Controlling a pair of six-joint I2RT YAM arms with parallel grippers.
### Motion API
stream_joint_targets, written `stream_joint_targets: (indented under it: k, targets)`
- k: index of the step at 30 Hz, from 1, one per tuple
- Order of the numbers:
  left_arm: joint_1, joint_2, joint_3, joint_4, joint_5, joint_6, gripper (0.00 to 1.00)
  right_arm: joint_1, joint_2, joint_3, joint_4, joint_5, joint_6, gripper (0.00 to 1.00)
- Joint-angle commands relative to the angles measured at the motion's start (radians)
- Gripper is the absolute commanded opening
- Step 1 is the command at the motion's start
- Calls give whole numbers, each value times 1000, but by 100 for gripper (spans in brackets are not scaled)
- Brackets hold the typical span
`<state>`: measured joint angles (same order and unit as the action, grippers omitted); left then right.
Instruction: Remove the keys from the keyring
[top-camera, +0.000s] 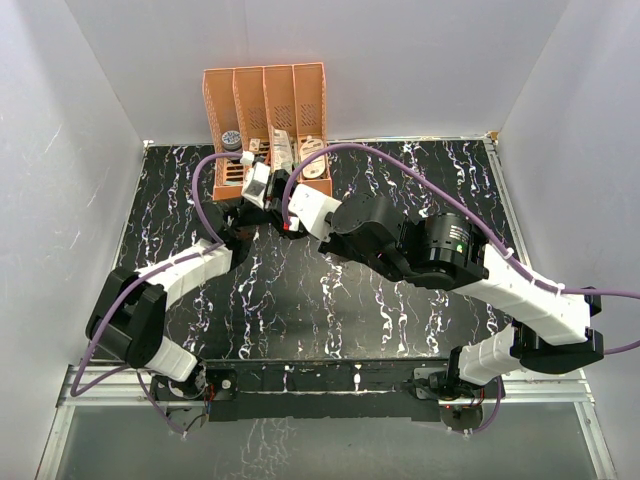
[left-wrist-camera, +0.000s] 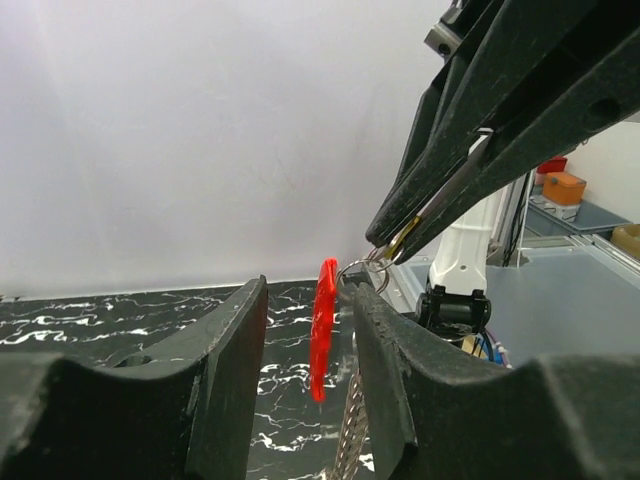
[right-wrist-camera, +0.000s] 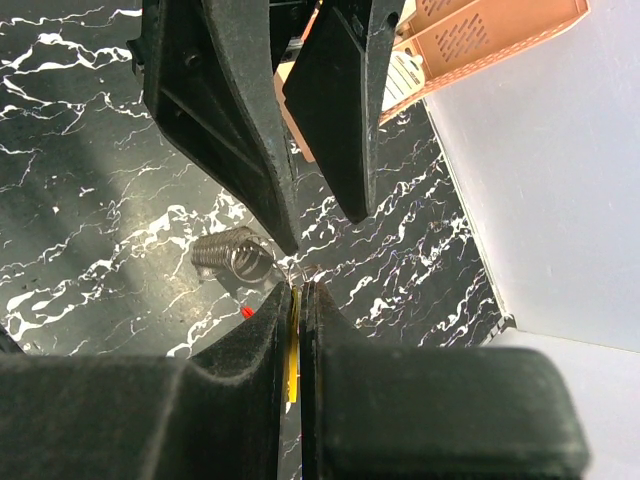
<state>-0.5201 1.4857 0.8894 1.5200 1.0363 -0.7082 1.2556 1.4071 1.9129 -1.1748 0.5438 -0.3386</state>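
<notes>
White walls (top-camera: 400, 60) boxed the black marbled tabletop (top-camera: 330, 320) on three sides, with an orange rack (top-camera: 265, 100) at the back edge, and my two arms met just in front of it. My right end effector (right-wrist-camera: 297, 290) was clamped shut on the key (left-wrist-camera: 404, 240), with the gold blade flat between its fingers. From the key's head the thin ring (left-wrist-camera: 362, 272) reached toward the left end effector (left-wrist-camera: 305, 292). The red tag (left-wrist-camera: 323, 330) dangled edge-on below the ring, between the left jaws. Those jaws stood apart, with a gap on one side of the tag and the other finger close beside it, so I judged the tag bracketed but not yet pinched. What mattered was the line key, ring, tag: the key's long axis ran up and away from the left end effector, along the right fingers, so the left arm was nearer the ring and tag. I judged the next move needed the tag held firm while the key was worked along the wire. A metal coil (right-wrist-camera: 230, 255) showed beneath them, but I could not tell whether it hung from the ring or lay on the tabletop. With the rack just behind, I reckoned the freer room was upward and toward the near side.
</notes>
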Motion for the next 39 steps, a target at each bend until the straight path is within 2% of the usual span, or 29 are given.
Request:
stream_joint_targets:
  k: [1,25,31,39]
  targets:
    - [-14,-8,44,112,8,-39,38,-1,-26,-3,72,23,-5,0]
    - [-51,15,56,71,-6,4,38,-1,-29,-7,89,8,-7,0]
    - [-59,27,59,75,-7,9,33,-1,-32,-9,99,8,-10,0]
    - [-60,9,34,51,-4,38,34,-1,-40,-12,105,15,-13,0]
